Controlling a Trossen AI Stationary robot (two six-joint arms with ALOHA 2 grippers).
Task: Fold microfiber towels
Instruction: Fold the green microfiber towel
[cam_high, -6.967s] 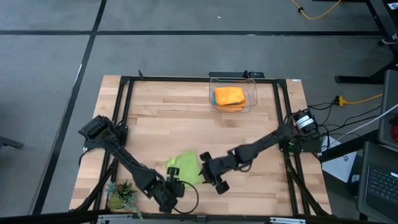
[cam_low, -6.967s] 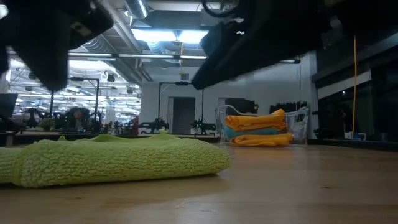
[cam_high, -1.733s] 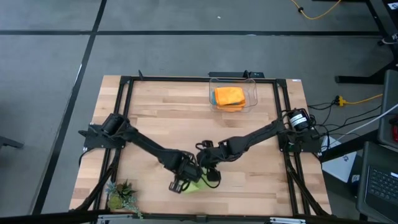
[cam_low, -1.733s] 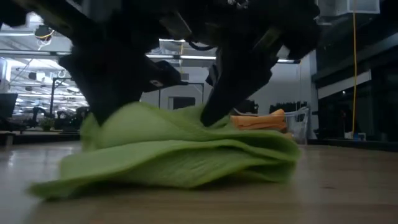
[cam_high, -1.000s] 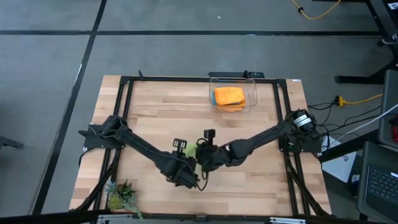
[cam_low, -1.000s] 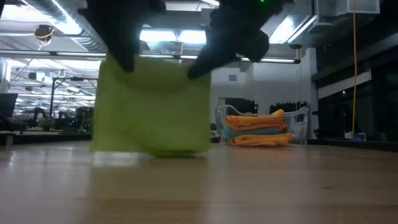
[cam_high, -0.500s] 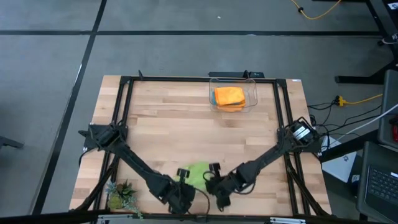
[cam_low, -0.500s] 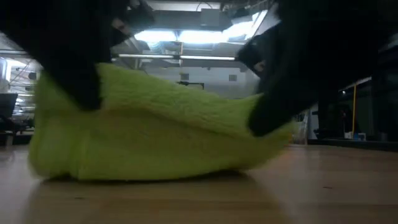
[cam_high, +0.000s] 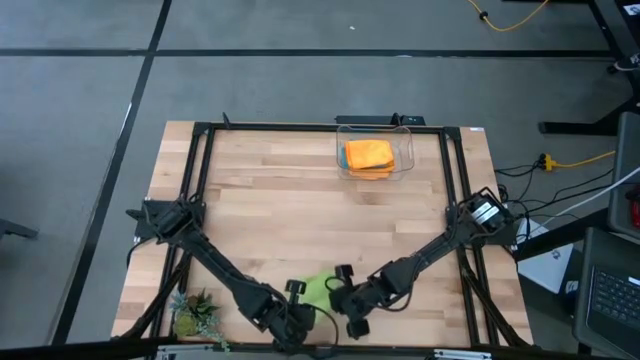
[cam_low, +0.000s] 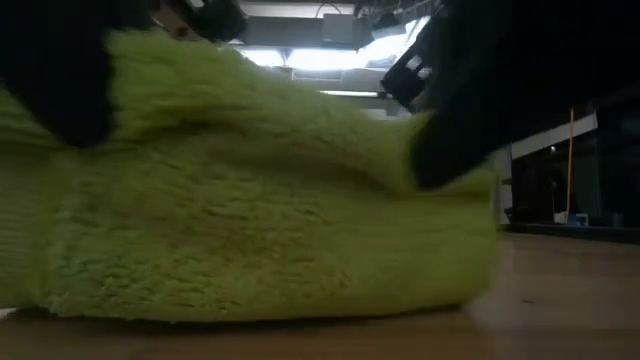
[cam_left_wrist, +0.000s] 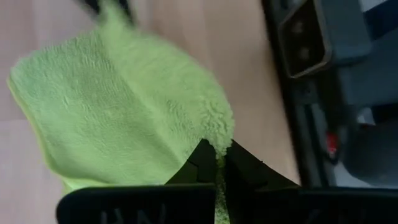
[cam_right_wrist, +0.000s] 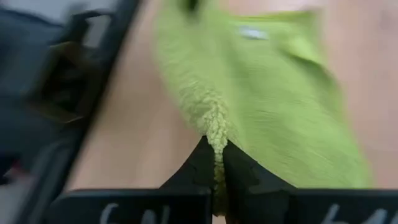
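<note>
Since a moment ago we have drawn the lime green towel (cam_high: 317, 290) a little further toward the worktop's (cam_high: 280, 200) near edge, and it now fills most of the low view as a plump folded bundle. Taking the towel as our landmark, we work outward from it.

At the towel itself, our left gripper (cam_left_wrist: 217, 163) is pinched tight on one corner of the pile, and our right gripper (cam_right_wrist: 214, 155) is clamped on a neighbouring edge, so both hold the same cloth, lying near the front edge of the worktop. From above, the left gripper (cam_high: 293, 305) sits just left of the towel and the right gripper (cam_high: 343, 290) just right of it.

We judge the cloth to be light, soft and limp: it sags between our two holds and will drape rather than keep a shape. Its fluffy pile should give good purchase, so corners and hems are the sensible places to take hold, as we do now.

Left of the towel, close to the worktop's corner, stands the small green plant (cam_high: 192, 313). Well beyond the towel, at the far edge, the clear container (cam_high: 374, 153) holds a folded orange towel (cam_high: 367, 154) on top.
</note>
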